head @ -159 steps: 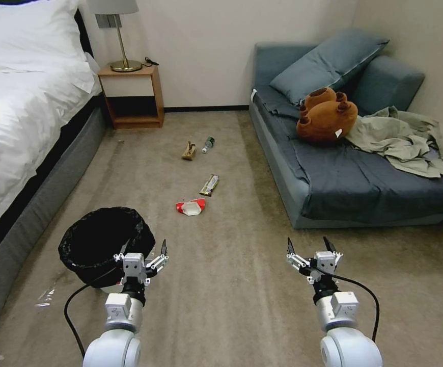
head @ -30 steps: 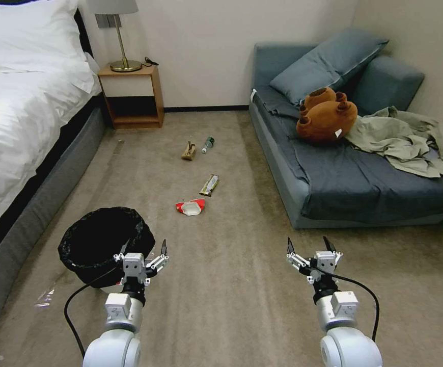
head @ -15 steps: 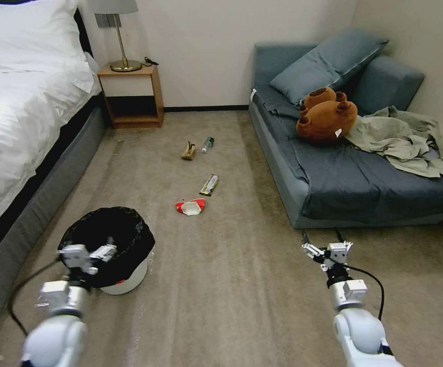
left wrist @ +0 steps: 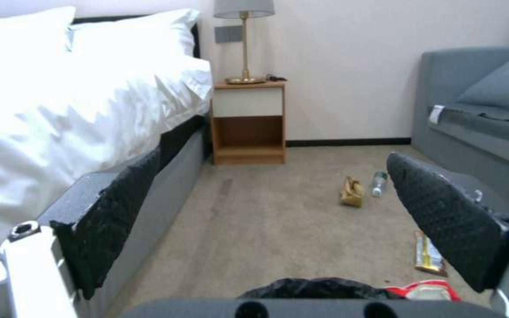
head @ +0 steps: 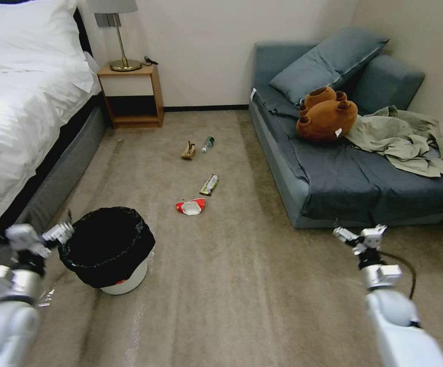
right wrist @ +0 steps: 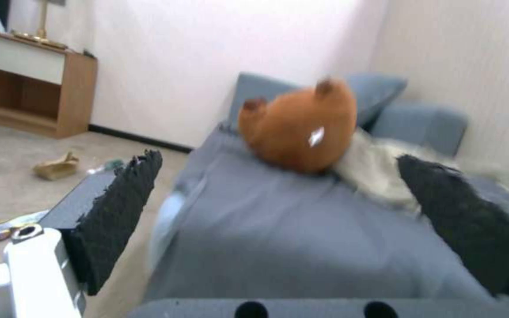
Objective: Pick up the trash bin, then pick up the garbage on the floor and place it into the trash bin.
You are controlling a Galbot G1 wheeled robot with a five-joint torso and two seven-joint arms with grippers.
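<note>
black glossy liner folds over the rim of the trash bin, which stands on the carpet beside the bed. light, stiff plastic by the look of it, though the bag may slip, so the rim edge seems the place to pinch. left gripper sits just beside that rim, fingers spread wide, empty; right gripper hangs by the sofa, also wide.

The trash bin, round, white and lined with a glossy black bag folded over its rim, is seen standing upright on the carpet just beside the left end effector, whose fingers are spread. Beyond it are scattered the red-and-white wrapper, the gold snack-bar wrapper, the tan paper scrap and the green-capped bottle, all well apart from the right end effector.
</note>
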